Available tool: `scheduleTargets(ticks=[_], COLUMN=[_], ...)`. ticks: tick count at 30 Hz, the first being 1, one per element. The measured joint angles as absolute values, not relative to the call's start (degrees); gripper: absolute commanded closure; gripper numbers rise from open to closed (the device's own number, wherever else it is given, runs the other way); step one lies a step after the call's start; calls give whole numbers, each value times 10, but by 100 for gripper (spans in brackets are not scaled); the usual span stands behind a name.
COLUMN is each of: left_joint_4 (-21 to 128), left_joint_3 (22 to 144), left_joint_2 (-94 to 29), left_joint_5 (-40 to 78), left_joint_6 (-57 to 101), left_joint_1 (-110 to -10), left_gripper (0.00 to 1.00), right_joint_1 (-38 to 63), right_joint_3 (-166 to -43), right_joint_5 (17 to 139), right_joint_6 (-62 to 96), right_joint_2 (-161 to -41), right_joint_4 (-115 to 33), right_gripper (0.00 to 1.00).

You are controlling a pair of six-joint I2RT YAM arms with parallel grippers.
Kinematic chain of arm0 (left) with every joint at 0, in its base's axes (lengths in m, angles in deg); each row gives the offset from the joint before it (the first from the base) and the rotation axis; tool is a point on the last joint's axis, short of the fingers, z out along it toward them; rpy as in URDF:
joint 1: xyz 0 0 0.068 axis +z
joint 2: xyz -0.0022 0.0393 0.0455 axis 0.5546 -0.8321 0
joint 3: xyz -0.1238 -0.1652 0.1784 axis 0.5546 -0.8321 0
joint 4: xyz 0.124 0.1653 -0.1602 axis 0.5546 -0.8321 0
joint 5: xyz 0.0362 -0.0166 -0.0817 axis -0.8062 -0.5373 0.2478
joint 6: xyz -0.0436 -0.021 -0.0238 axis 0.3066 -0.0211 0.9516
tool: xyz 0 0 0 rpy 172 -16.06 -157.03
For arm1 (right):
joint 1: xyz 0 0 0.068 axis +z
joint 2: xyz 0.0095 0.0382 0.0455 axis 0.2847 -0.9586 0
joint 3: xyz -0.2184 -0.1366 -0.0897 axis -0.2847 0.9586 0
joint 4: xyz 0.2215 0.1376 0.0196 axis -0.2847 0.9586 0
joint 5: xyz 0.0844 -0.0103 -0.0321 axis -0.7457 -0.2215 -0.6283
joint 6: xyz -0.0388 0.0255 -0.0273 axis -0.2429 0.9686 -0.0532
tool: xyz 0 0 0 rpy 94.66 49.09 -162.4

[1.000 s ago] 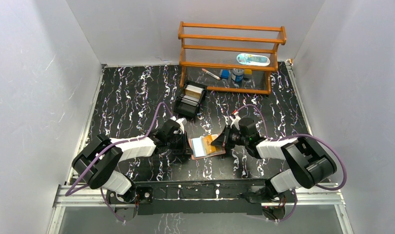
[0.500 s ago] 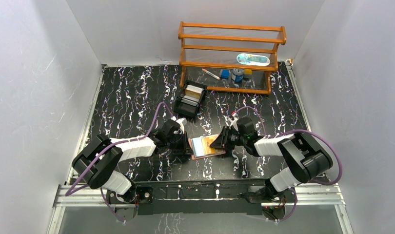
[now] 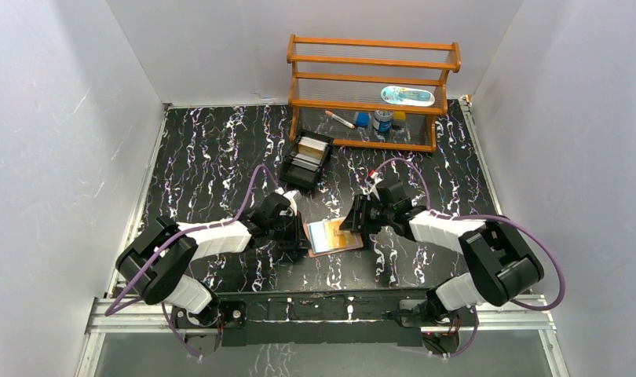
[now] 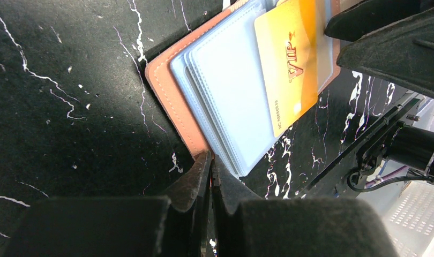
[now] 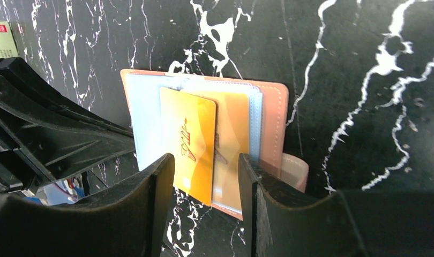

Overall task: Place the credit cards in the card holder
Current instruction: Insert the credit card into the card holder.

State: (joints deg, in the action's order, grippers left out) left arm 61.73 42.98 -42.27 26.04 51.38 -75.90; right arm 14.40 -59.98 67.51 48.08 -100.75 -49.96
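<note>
Orange credit card (image 5: 187,142) with red VIP lettering lies on the opened card holder (image 5: 279,115), overlapping a second orange card (image 5: 232,144) beneath it. Its lower end lies close to the holder's edge, and I cannot tell how far it sits inside a pocket. Pale clear sleeves (image 4: 231,96) fan out over the tan leather cover, and a small snap tab (image 5: 295,171) pokes out at one side. The holder lies flat on the black, white-veined table (image 3: 213,149), near the front edge and midway between the two arms.

The left gripper (image 4: 210,166) comes in low from the left with its jaws pressed together, pinching the holder at its edge, where the leather cover and the sleeves meet. The right gripper (image 5: 204,160) faces it from the other side with its jaws spread well apart and nothing clamped between them. Its fingers (image 5: 161,182) stand on either side of the lower end of the orange cards, wider than the top card; whether they touch the cards cannot be told.

Farther back on the table, a black tray (image 3: 299,179) holds more cards standing on edge. Behind it, against the back wall, stands a wooden rack (image 3: 374,78) with a tube, a pen and a few small containers on its shelves
</note>
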Motion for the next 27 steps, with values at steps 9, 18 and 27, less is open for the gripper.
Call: scheduleTargets(ticks=[9, 18, 27], left_joint_4=[618, 618, 618], left_joint_3=[430, 430, 430], left_joint_2=[-423, -423, -422], left_joint_5=[260, 259, 258], left_joint_6=[514, 514, 514], left_joint_1=[-759, -760, -761], left_gripper=[96, 96, 96], right_joint_1=[185, 247, 263], right_joint_3=[-632, -659, -669], right_joint_5=[680, 698, 689], right_joint_6=[479, 484, 491], right_joint_2=[-1050, -1063, -1086], right_joint_4=[-518, -512, -520], right_gripper=[45, 47, 46])
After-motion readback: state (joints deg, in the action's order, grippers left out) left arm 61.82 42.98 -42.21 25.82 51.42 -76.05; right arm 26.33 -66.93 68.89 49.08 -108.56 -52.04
